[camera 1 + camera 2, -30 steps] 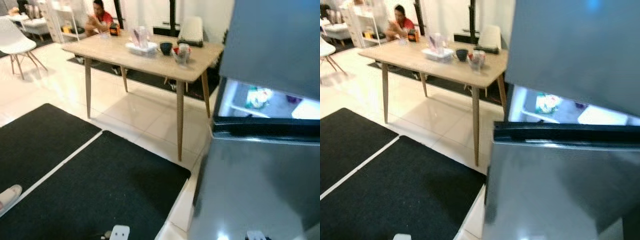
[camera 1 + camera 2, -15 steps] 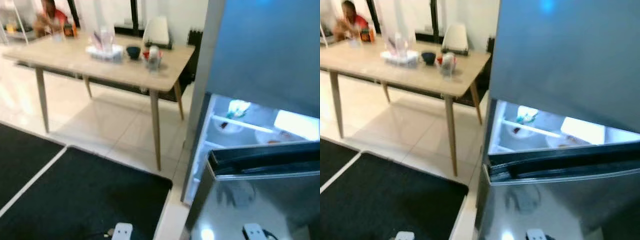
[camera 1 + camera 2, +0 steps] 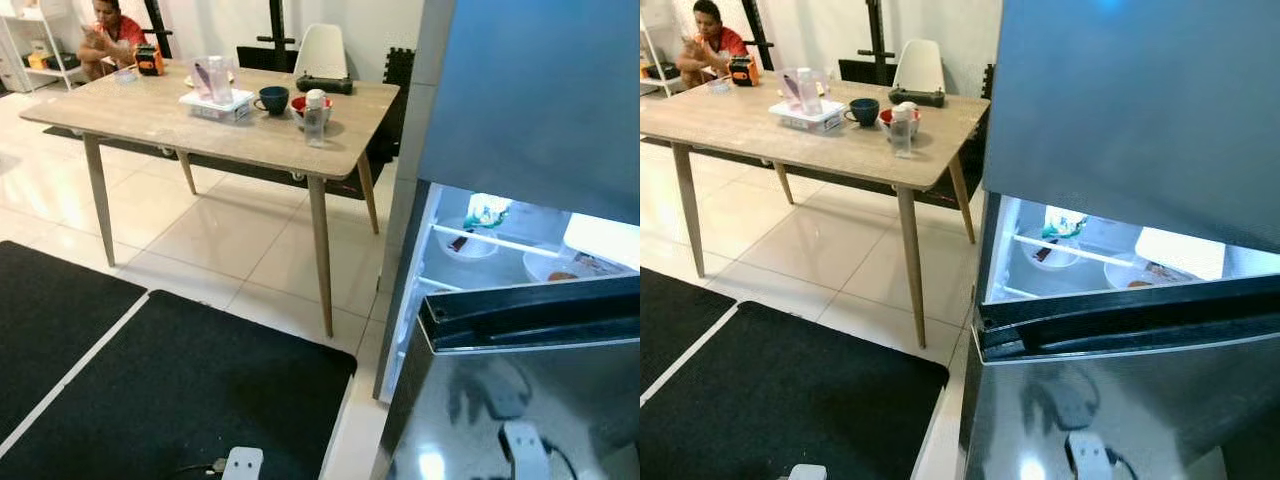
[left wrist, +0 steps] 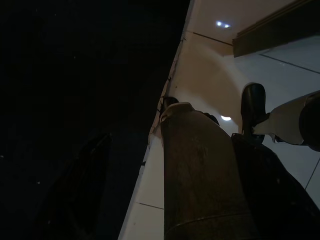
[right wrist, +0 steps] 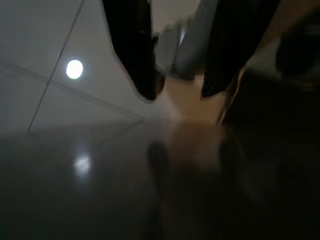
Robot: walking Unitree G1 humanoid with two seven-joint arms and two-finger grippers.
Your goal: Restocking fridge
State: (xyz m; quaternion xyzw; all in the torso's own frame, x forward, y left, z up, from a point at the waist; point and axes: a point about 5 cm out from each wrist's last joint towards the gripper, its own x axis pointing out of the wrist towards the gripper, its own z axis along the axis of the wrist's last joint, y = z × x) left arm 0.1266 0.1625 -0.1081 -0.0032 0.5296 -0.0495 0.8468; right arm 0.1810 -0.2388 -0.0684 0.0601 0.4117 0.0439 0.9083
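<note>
Across the far left, a seated person (image 3: pixel 112 35) in a red top sits beyond the wooden table (image 3: pixel 140 115), whose pale laminate top rests on slim tapered legs. From its middle towards the right stand a clear rectangular tray (image 3: pixel 214 104), a dark round cup (image 3: pixel 273 99) and a small clear bottle (image 3: pixel 315 117) with a white cap. Glossy cream tiles (image 3: pixel 240 235) meet a black textured mat (image 3: pixel 170 390) with a white seam. Further right, the grey fridge (image 3: pixel 530 90) stands with its glossy lower door (image 3: pixel 520 400) swung open, lit shelves holding white bowls (image 3: pixel 468 243). The left gripper (image 4: pixel 150 165) hangs in shadow; whether it is open or closed is unclear. The right gripper (image 5: pixel 177 85) hangs over shiny floor, its black fingers (image 5: pixel 132 50) parted and empty.
</note>
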